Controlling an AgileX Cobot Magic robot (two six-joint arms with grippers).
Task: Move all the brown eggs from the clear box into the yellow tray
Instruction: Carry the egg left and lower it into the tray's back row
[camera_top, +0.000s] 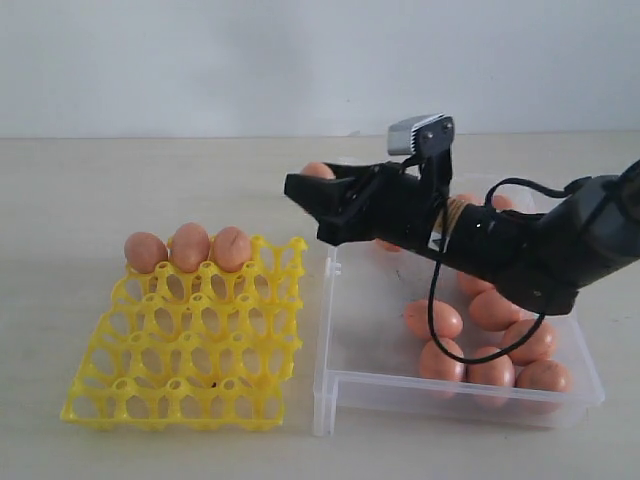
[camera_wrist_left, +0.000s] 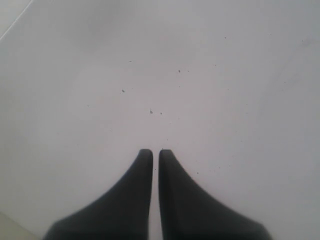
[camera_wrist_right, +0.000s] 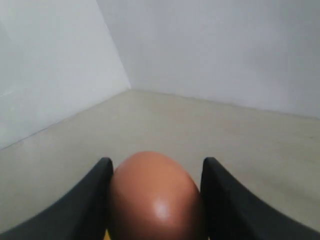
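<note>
My right gripper (camera_top: 308, 195) is shut on a brown egg (camera_top: 318, 171), held in the air above the far left corner of the clear box (camera_top: 330, 402). In the right wrist view the egg (camera_wrist_right: 155, 195) fills the gap between the two black fingers of the gripper (camera_wrist_right: 157, 162). Several more brown eggs (camera_top: 433, 319) lie in the box, mostly at its near right. The yellow tray (camera_top: 180, 372) sits left of the box with three eggs (camera_top: 190, 246) in its back row. My left gripper (camera_wrist_left: 155, 152) is shut and empty over a plain pale surface; it does not show in the exterior view.
The right arm and its black cable (camera_top: 470, 355) reach across the box from the right. A narrow strip of beige table (camera_top: 312, 330) separates tray and box. A white wall (camera_top: 200, 60) stands behind the table.
</note>
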